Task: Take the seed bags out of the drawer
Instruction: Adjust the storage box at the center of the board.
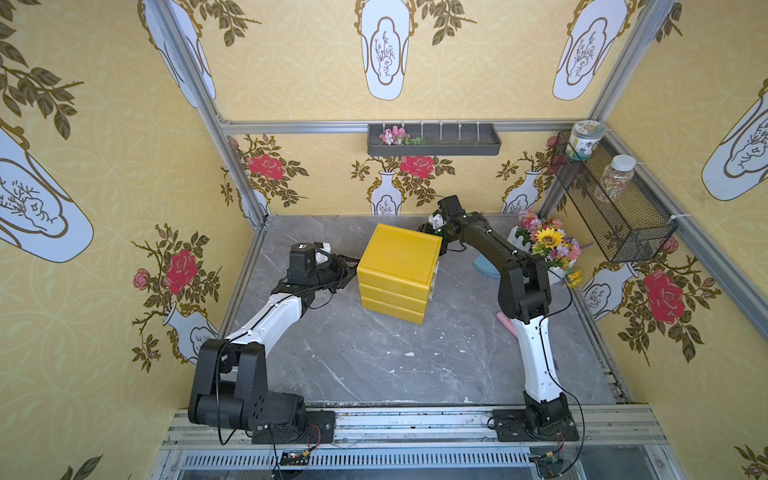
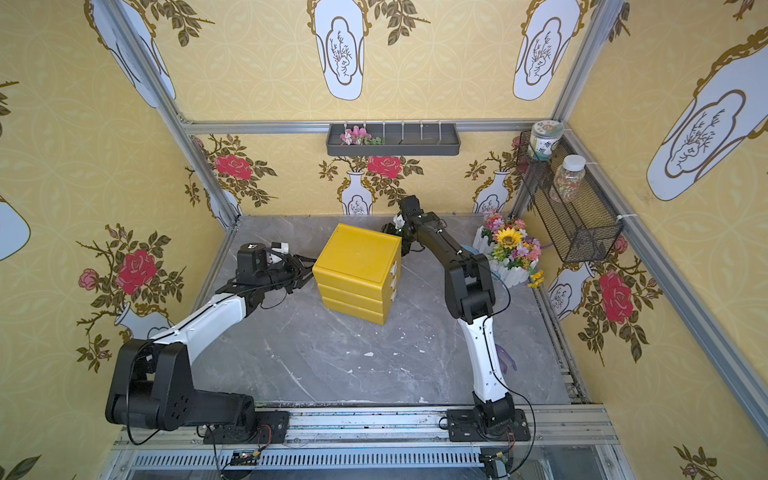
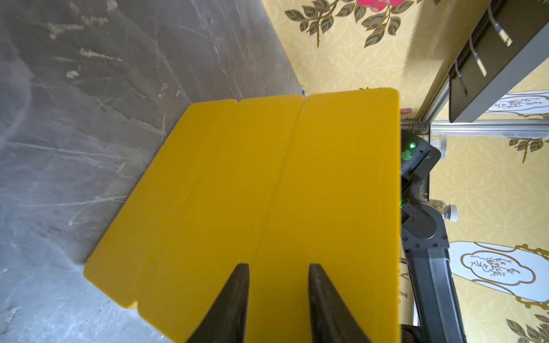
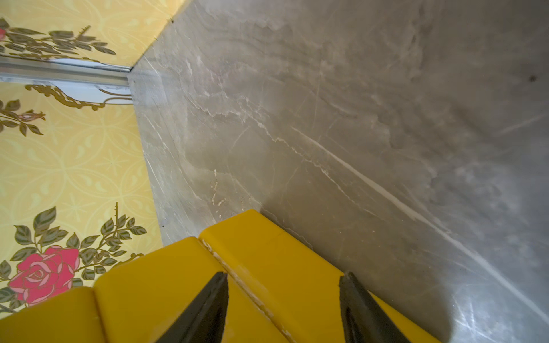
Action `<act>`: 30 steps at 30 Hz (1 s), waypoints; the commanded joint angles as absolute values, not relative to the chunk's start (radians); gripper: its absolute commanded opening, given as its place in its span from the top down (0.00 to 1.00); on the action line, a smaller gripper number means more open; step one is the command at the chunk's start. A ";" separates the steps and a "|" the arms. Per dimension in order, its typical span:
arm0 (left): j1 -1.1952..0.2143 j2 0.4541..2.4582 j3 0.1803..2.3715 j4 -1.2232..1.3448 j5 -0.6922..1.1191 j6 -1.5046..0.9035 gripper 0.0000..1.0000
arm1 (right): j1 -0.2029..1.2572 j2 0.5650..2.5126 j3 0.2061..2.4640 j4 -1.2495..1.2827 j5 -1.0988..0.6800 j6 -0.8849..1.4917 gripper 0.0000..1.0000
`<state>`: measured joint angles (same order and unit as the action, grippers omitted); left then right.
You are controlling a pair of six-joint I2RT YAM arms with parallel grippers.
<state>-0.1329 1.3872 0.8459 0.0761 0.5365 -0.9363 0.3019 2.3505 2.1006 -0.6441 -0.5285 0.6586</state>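
The yellow three-drawer chest [image 1: 399, 253] [image 2: 357, 253] stands mid-table in both top views. Its drawer [image 1: 435, 264] [image 2: 397, 266], the topmost one with a white pull tab, faces right and is closed. The seed bags are hidden. My left gripper [image 1: 353, 266] [image 3: 277, 264] points at the chest's left side near the top seam. Its fingers [image 3: 237, 291] stand a little apart with nothing between them. My right gripper [image 1: 432, 233] [image 4: 285, 276] is at the chest's far right corner, over the grey table, open and empty.
A white planter of artificial flowers [image 1: 548, 245] stands at the back right, with a blue object [image 1: 486, 268] beside it. A pink object [image 1: 505, 320] lies by the right arm. A wire basket [image 1: 615, 208] with jars hangs on the right wall, a grey shelf [image 1: 434, 141] on the back wall.
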 commanded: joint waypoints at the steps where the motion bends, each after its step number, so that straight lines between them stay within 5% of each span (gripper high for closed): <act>1: -0.123 1.370 0.907 -0.046 0.463 -0.897 0.58 | 0.262 2.334 2.116 -0.672 -0.492 0.688 0.36; 8: -0.082 1.348 1.055 -0.172 0.401 -0.849 0.56 | 0.147 2.212 2.028 -0.749 -0.399 0.640 0.35; 20: -0.122 1.505 1.370 -0.467 0.265 -0.587 0.50 | 0.200 1.904 1.454 -0.684 -0.420 0.532 0.41; 30: -0.168 1.528 1.379 -0.463 0.267 -0.522 0.48 | 0.313 1.989 1.492 -0.653 -0.437 0.562 0.42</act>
<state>-0.1623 1.5234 1.3834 -0.4534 0.2756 -0.5671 0.3031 1.9697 1.4685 -0.6865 -0.4217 0.5514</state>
